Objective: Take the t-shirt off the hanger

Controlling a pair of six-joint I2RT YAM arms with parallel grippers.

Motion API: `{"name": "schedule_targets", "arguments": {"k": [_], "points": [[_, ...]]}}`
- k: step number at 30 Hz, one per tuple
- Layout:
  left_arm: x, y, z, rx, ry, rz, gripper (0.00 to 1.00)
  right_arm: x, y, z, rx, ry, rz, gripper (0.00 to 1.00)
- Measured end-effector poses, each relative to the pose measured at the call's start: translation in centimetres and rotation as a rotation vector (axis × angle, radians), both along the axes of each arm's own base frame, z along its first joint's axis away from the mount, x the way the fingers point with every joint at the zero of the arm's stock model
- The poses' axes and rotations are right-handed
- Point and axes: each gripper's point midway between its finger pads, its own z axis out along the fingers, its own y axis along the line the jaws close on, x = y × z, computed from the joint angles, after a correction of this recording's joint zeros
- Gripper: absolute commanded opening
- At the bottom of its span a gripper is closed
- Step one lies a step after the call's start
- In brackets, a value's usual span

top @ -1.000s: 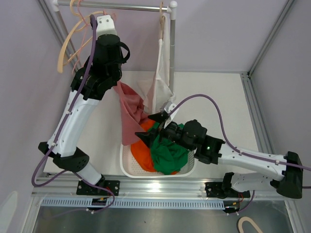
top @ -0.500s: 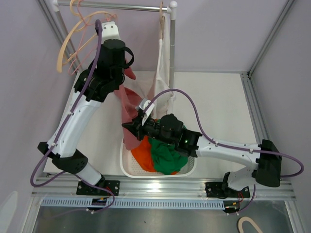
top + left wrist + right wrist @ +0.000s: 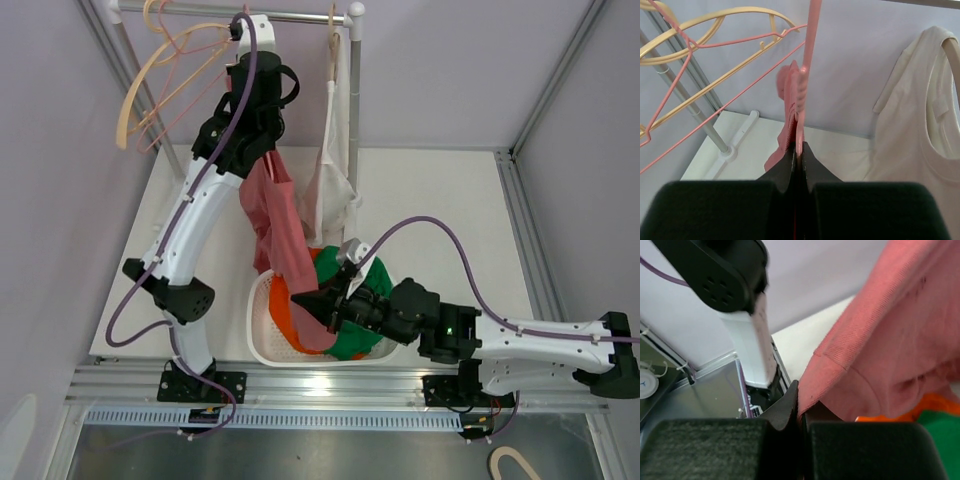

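2 tools, opposite ends: left tool (image 3: 797,149) clamps the pink hanger (image 3: 808,55) at 12 o'clock, right tool (image 3: 799,399) pinches the t-shirt (image 3: 885,335) hem at 6, probably to slide it off.

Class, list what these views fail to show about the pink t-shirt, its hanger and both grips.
Left wrist view: the pink hanger runs off the top edge, so its hook is unseen.
Top view: the left arm covers the left gripper and that hanger.
Top view: the pink t-shirt is partly hidden by the right gripper.
Right wrist view: its fingers hide how much hem is pinched.
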Motion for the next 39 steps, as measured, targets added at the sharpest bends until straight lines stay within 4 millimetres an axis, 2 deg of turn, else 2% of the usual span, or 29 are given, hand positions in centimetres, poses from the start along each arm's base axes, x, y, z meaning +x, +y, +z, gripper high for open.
{"name": "schedule_targets", "arguments": {"k": [3,5,8,10,12,16,19,22,24,26,29,31,33,36,39], "points": [[0.3,-0.2,-0.2,0.023,0.008,-0.004,0.01,0.5,-0.5,-3.7,-0.046,0.055,-0.04,0.0],[0.1,-0.2,-0.3,0.017,0.019,-0.021,0.01,0.9,0.1,-6.6,-0.107,0.084,-0.065,0.0],[-1.2,-0.3,-0.5,-0.025,0.044,-0.064,0.01,2.1,1.5,-9.7,-0.189,0.103,-0.092,0.0],[-3.2,0.0,-1.1,-0.056,0.076,-0.104,0.01,3.5,2.0,-10.5,-0.22,0.112,-0.106,0.0],[-5.7,0.5,-1.1,-0.086,0.097,-0.145,0.01,5.6,2.5,-9.8,-0.224,0.114,-0.126,0.0],[-11.6,1.5,1.2,-0.195,0.089,-0.262,0.01,10.9,3.5,-5.4,-0.166,0.076,-0.19,0.0],[-17.1,2.9,2.1,-0.267,0.072,-0.352,0.01,14.3,4.0,-1.6,-0.109,0.034,-0.224,0.0],[-22.0,5.4,0.8,-0.303,0.083,-0.389,0.01,17.1,4.6,1.3,-0.07,-0.001,-0.245,0.0],[-25.0,7.5,0.1,-0.326,0.074,-0.386,0.01,18.7,5.2,2.3,-0.063,-0.016,-0.251,0.0],[-27.0,9.2,-0.4,-0.338,0.063,-0.371,0.01,20.2,5.8,2.8,-0.074,-0.025,-0.258,0.0],[-28.4,11.3,-1.5,-0.336,0.06,-0.312,0.01,21.8,7.1,4.6,-0.084,-0.051,-0.254,0.0],[-28.1,11.9,-3.0,-0.315,0.083,-0.267,0.01,21.9,7.7,6.9,-0.066,-0.083,-0.24,0.0],[-27.4,12.0,-5.2,-0.276,0.135,-0.226,0.01,21.4,7.8,10.5,-0.024,-0.134,-0.229,0.0],[-26.1,11.6,-8.0,-0.22,0.213,-0.186,0.01,19.3,6.9,17.2,0.09,-0.24,-0.223,0.0],[-25.0,11.2,-9.2,-0.191,0.246,-0.161,0.01,15.7,4.7,23.0,0.223,-0.36,-0.228,0.0]]}}
